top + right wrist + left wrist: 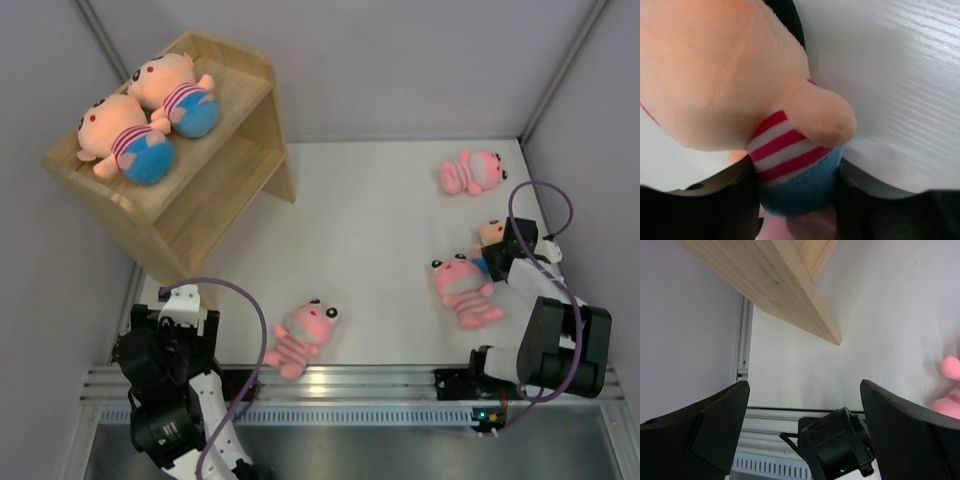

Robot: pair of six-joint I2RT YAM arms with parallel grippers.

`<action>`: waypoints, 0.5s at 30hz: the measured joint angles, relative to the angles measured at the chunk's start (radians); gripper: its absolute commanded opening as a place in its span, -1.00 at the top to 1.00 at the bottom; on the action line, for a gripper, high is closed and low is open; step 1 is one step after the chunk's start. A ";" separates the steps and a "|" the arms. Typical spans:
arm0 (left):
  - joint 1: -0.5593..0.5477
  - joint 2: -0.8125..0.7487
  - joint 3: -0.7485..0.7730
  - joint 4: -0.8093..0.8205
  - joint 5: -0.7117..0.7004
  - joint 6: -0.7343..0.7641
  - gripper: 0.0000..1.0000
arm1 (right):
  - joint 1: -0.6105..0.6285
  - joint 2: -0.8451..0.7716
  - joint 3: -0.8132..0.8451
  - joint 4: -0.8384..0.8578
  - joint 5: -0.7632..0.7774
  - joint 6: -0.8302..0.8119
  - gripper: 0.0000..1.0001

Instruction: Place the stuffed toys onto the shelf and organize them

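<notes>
The wooden shelf (215, 165) stands at the back left, with two boy dolls (125, 135) (180, 95) lying on its top tier. My right gripper (512, 252) is at the right edge of the table, shut on the third boy doll (491, 235). In the right wrist view its jaws (797, 197) squeeze the doll's blue shorts (800, 185) from both sides. Three pink animals lie on the table: one at the back right (472, 172), one beside the right gripper (462, 288), one at the front (303, 335). My left gripper (182, 298) is open and empty below the shelf's near corner (790, 285).
Grey walls close in the table on the left, back and right. A metal rail (350, 380) runs along the front edge. In the left wrist view the front pink animal (950, 390) shows at the right edge, and my left gripper (804, 390) is over bare table.
</notes>
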 measured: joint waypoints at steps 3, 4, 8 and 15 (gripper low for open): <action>0.000 0.000 0.000 0.000 0.000 0.003 -0.97 | 0.000 -0.005 -0.002 0.043 0.001 -0.016 0.90; 0.000 0.000 0.000 0.000 -0.001 0.003 -0.97 | 0.000 -0.015 -0.003 0.054 0.002 -0.027 1.00; 0.000 0.000 -0.001 0.000 -0.001 0.004 -0.97 | 0.001 -0.100 0.000 0.100 0.002 -0.108 1.00; 0.000 0.007 0.000 0.000 0.004 0.008 -0.97 | 0.106 -0.085 0.444 0.090 -0.103 -0.336 1.00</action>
